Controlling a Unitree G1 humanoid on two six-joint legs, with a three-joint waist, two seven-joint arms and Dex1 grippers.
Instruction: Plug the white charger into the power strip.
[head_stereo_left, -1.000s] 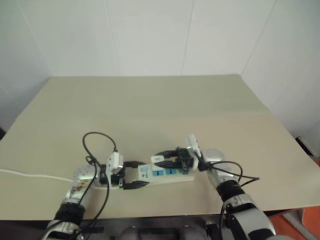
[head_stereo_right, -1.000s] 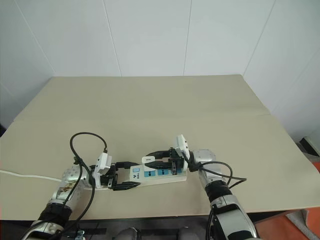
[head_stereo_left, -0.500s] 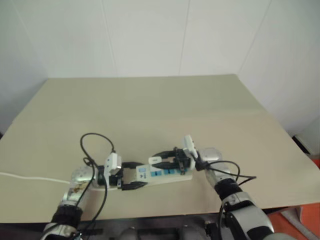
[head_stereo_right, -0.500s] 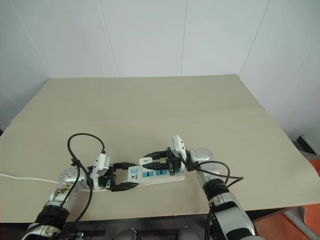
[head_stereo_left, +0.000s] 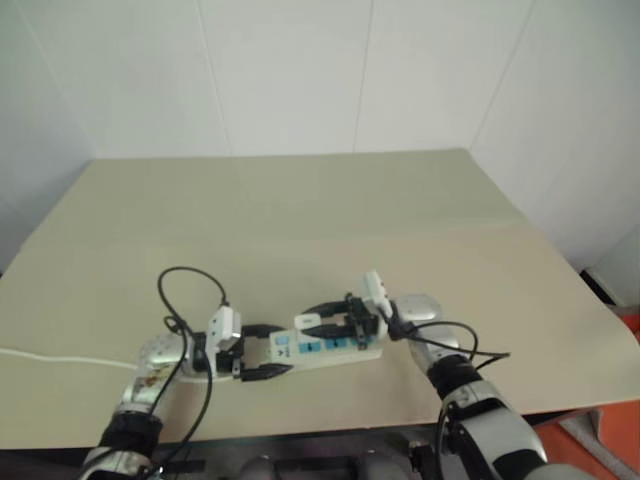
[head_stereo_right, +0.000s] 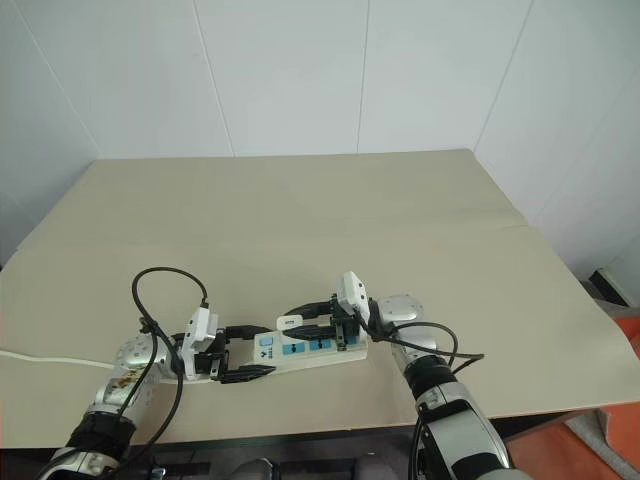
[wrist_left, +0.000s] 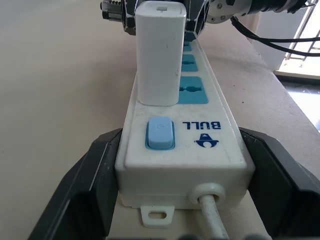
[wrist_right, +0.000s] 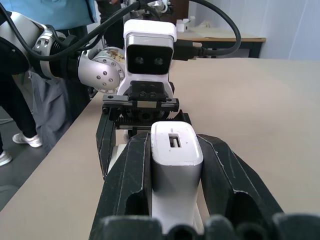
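The power strip (head_stereo_right: 318, 347), a white bar with blue sockets, lies on the tan table near its front edge. My left gripper (head_stereo_right: 262, 352) straddles its switch end, with the black fingers (wrist_left: 80, 190) against both long sides. The white charger (wrist_left: 159, 55) stands upright on the strip beside the blue switch, over the nearest socket. Its base meets the strip's top face and its prongs are hidden. My right gripper (head_stereo_right: 296, 324) reaches in from the right, shut on the charger (wrist_right: 176, 150), one finger on each side.
The strip's thin white cord (head_stereo_right: 50, 358) runs left across the table (head_stereo_right: 330, 220) toward its edge. Black cables (head_stereo_right: 165, 290) loop above my left wrist. White walls stand behind the table. A person (wrist_right: 50, 15) in blue stands beyond the table's side.
The whole picture has shifted a little. Both grippers, the strip and the charger keep their places relative to one another.
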